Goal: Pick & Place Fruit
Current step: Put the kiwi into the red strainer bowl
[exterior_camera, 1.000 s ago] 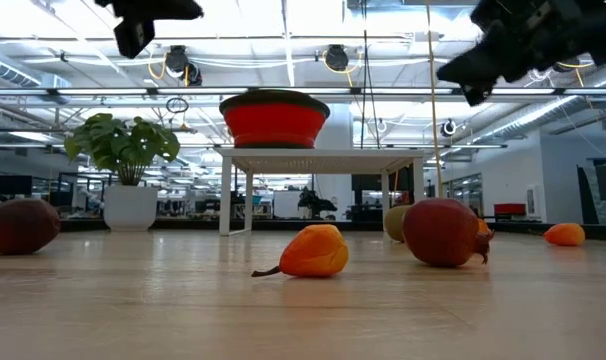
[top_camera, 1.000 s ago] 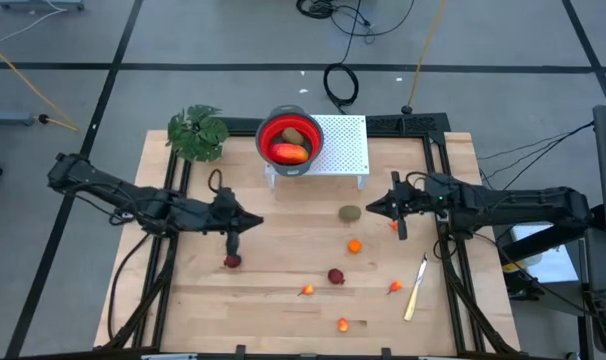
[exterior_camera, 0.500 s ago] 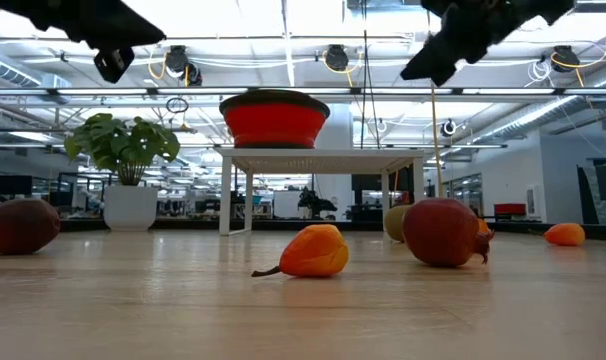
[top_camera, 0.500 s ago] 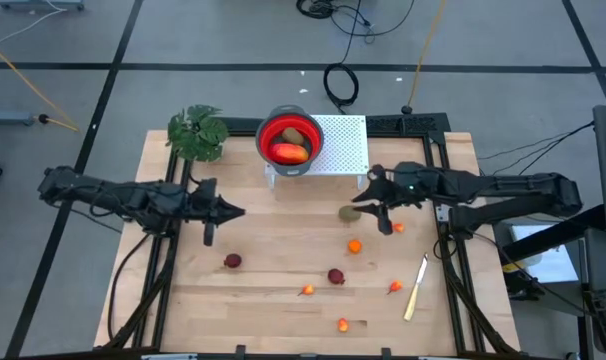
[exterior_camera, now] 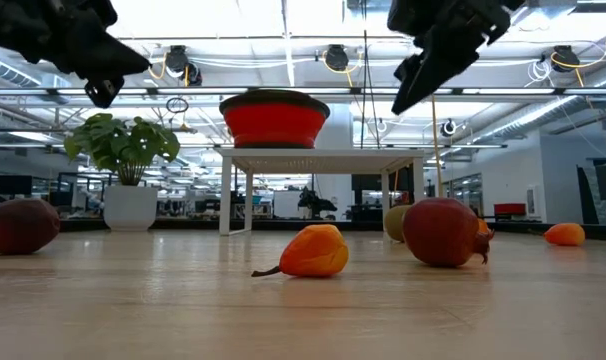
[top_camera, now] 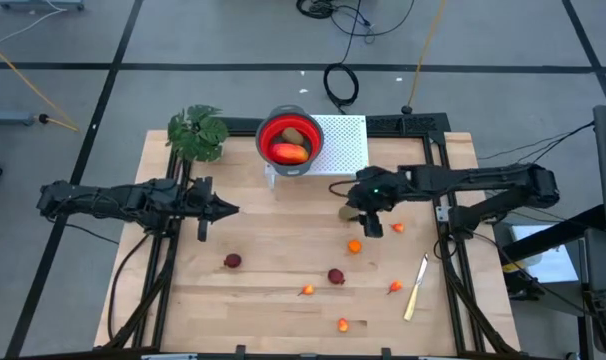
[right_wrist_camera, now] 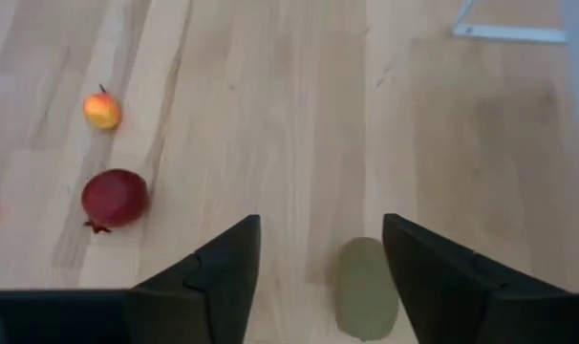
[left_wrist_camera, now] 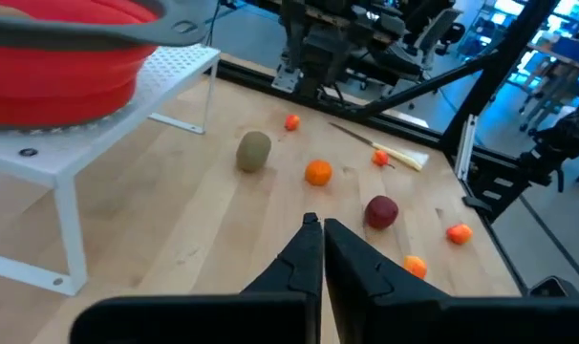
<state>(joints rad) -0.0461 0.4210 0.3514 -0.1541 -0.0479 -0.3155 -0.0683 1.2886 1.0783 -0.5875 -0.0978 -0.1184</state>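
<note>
High view: the right pincer (top_camera: 364,214) hangs over an olive-brown fruit (top_camera: 349,212), ready to grab it.

Its two fingers are spread wide and hold nothing; in the right wrist view the olive-brown fruit (right_wrist_camera: 365,287) sits on the worktop (top_camera: 283,250) right between them, so I think the arm is lined up to come down and pinch it. The left pincer (top_camera: 205,208) waits over the left side of the worktop with its fingers pressed together, holding nothing. Some fruit already lies in the red bowl (top_camera: 289,140), which stands on a small white rack (top_camera: 345,150) at the back, likely where all the fruit should go. Other pieces are spread out on the worktop: two dark red rounds (top_camera: 232,261) and small orange bits (top_camera: 354,246). A knife (top_camera: 415,288) lies near the right edge.
</note>
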